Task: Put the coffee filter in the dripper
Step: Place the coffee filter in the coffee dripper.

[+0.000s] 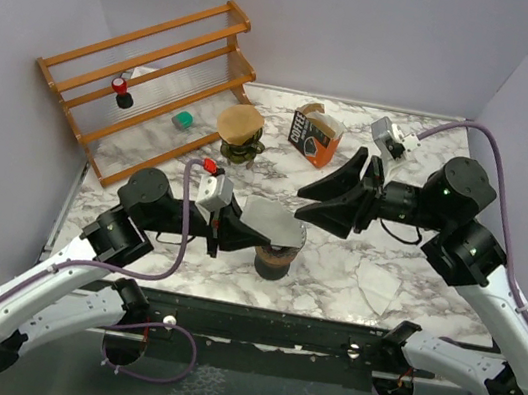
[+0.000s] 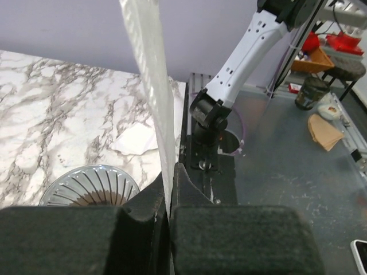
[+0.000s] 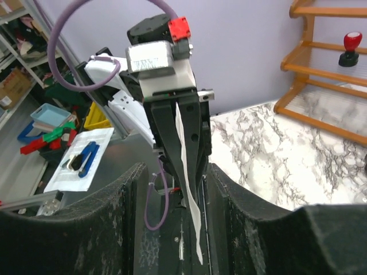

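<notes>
White coffee filter pinched in left pincer above dripper; right pincer spread, facing it.

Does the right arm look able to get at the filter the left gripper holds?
Probably yes: the filter sits just beyond the open fingers of the right gripper, nothing blocking.

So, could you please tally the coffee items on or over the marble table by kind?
Paper filters: 2, the white filter pinched in the left tool and the brown filter
Drippers: 2
Coffee box: 1
Flat white paper, kind unclear: 1
Total: 6
</notes>
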